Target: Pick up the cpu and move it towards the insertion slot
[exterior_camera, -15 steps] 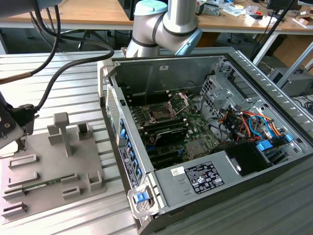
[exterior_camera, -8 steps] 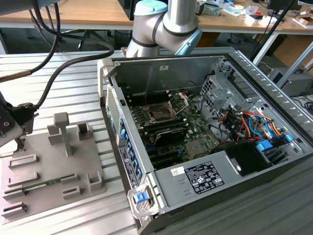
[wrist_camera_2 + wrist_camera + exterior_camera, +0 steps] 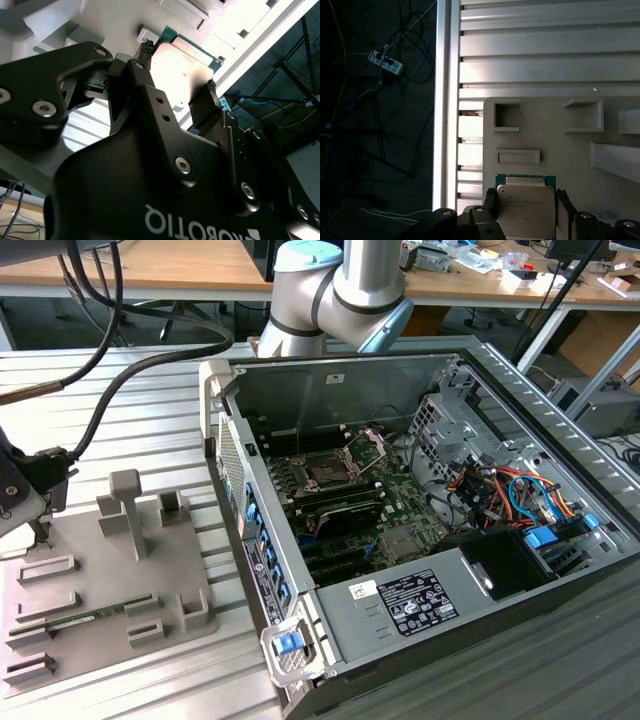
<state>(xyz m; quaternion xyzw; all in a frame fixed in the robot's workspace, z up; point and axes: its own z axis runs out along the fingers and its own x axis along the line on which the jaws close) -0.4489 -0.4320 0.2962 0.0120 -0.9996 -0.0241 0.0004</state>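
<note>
Clamps with the gripper point(image 3: 180, 67) onto two opposite edges of the cpu point(image 3: 526, 212), black fingertips point(image 3: 142, 62) pinching the thin green rim just above the grey tray point(image 3: 545, 150) at the exterior view's left. Looks light, stiff and slick on its metal top, probably fragile underneath, so best held by the bare edges and level. Counts the tray's upright posts point(image 3: 125, 505) and the case wall point(image 3: 225, 440) as edges lying between here and the insertion slot point(image 3: 328, 468), well apart inside the case, with open room above the board.
</note>
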